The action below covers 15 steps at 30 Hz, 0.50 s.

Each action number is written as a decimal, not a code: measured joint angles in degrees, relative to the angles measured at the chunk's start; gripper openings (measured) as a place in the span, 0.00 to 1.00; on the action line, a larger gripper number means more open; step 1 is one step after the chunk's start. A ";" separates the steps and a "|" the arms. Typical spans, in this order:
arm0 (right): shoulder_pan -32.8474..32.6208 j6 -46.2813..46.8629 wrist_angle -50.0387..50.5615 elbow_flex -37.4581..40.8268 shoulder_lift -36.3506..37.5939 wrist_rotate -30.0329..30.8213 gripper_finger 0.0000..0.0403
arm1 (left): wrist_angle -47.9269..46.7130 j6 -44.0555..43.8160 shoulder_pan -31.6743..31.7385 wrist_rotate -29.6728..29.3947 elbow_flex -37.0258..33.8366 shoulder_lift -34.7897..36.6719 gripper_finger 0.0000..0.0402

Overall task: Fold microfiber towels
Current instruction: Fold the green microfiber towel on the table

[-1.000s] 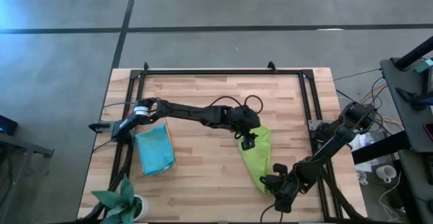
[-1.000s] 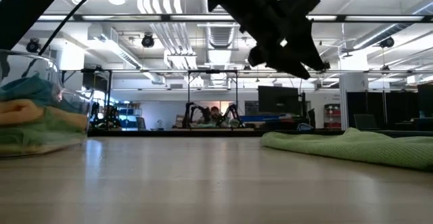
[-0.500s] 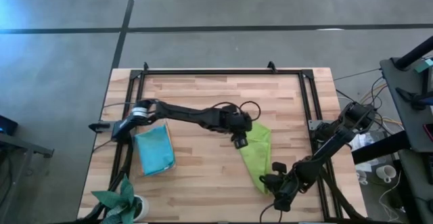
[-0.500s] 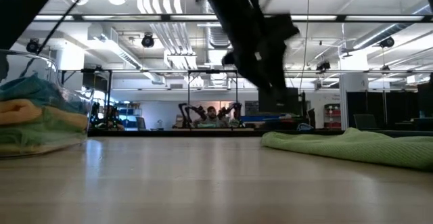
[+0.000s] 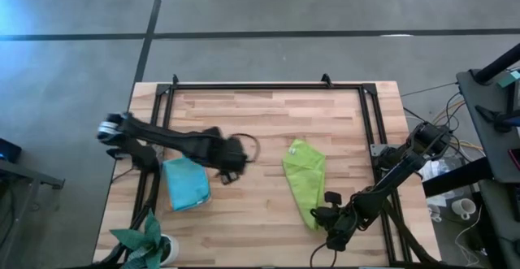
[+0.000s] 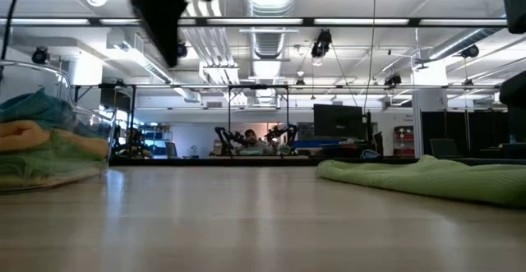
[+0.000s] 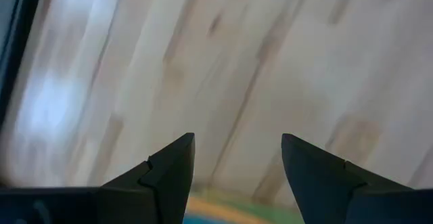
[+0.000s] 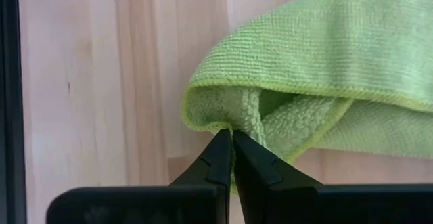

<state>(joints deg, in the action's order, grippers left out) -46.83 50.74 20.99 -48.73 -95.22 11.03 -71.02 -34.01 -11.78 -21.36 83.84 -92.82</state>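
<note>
The left pincer (image 5: 230, 171) has swung away from the lime green towel (image 5: 306, 180) and now hangs over bare wood toward the bench's (image 5: 268, 106) left side, just beside the light blue towel (image 5: 185, 181) — a second ago it was still over the green cloth's upper end. Its fingers (image 7: 169, 166) stand well apart with nothing between them.

The lime green towel lies as a long, narrow doubled strip toward the bench's right side, running down to the near edge. There the right pincer (image 8: 232, 143) is pinched shut on the cloth's folded corner, by the near right corner of the bench, and has not shifted.

The light blue towel tops a stack of other cloths (image 6: 41, 149) by the bench's left edge, apparently inside a clear container; a potted plant (image 5: 149, 240) sits at the near left corner.

With the left arm's release, one fold of the green towel looks complete. It likely still needs a second fold before joining the stack — the right arm's hold suggests that is coming.
</note>
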 joint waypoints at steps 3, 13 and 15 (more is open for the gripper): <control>0.00 -0.66 -0.15 0.00 0.00 0.61 0.02 | -0.14 -9.90 0.05 0.76 -9.87 8.80 0.51; 0.79 -1.47 -0.17 0.00 0.09 0.61 0.02 | -0.02 -35.90 7.28 3.08 -33.51 26.50 0.51; 0.85 -1.49 -0.19 0.00 0.09 0.61 0.02 | 0.56 -36.09 8.78 2.98 -35.52 27.03 0.51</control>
<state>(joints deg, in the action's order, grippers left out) -45.98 49.25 20.80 -48.73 -95.13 11.64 -70.46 -70.09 -3.00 -18.38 48.32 -65.78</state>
